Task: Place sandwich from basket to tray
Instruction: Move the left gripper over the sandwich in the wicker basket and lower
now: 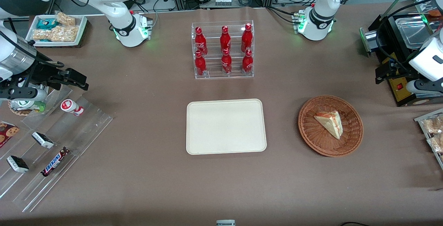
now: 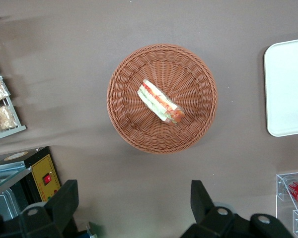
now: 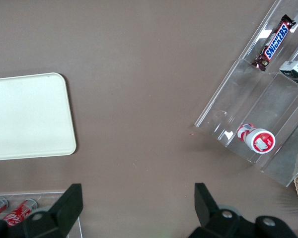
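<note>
Nearest the front camera, on the brown surface [image 1: 145, 184]: cream tray [image 1: 226, 126], bare, and beside it, toward the working arm's end, the wicker basket [image 1: 311, 136]. In the basket, the sandwich [image 1: 330, 123], lying on its side, filling edge showing from above. Farther back, high over the surface near the basket, the tool [image 2: 134, 206], fingers [image 2: 64, 204] spread wide, gripping nothing.
</note>
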Robot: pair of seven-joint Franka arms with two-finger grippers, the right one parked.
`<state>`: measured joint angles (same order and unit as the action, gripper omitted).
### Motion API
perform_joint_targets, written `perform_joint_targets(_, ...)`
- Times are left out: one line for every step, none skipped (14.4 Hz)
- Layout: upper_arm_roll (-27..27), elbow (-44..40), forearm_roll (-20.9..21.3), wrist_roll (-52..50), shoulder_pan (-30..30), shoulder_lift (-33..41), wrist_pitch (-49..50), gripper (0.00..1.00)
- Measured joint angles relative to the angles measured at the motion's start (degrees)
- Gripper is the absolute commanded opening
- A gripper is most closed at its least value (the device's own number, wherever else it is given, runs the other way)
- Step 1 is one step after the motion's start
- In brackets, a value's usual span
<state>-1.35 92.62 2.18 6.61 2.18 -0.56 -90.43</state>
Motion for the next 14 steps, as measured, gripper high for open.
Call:
perform_joint_targets(0.0,0.0,0.0,0.0,0.0,0.0,0.0,1.0)
perform_joint_targets(0.0,0.0,0.0,0.0,0.0,0.0,0.1,1.0)
perform_joint_targets(0.0,0.0,0.0,0.0,0.0,0.0,0.1,1.0)
perform_joint_targets(0.0,0.0,0.0,0.0,0.0,-0.1,0.1,1.0)
perform_joint_targets(0.0,0.1,0.0,0.0,0.0,-0.1,0.1,1.0)
perform_joint_targets(0.0,0.1,0.0,-0.1,0.0,-0.2,0.2,1.0)
perform_joint_targets(0.0,0.1,0.0,-0.3,0.0,-0.2,0.4,1.0)
perform_joint_targets(0.0,0.1,0.0,-0.6,0.0,-0.3,0.7,1.0)
perform_joint_targets(0.0,0.1,0.0,-0.7,0.0,-0.3,0.9,1.0)
perform_joint_targets(0.0,0.1,0.0,-0.8,0.0,-0.4,1.0,1.0)
perform_joint_targets(0.1,0.1,0.0,-0.8,0.0,-0.4,1.1,1.0)
perform_joint_targets(0.1,0.1,0.0,-0.8,0.0,-0.4,1.1,1.0)
perform_joint_targets(0.1,0.1,0.0,-0.8,0.0,-0.4,1.1,1.0)
perform_joint_targets(0.1,0.3,0.0,-0.8,0.0,-0.5,1.1,1.0)
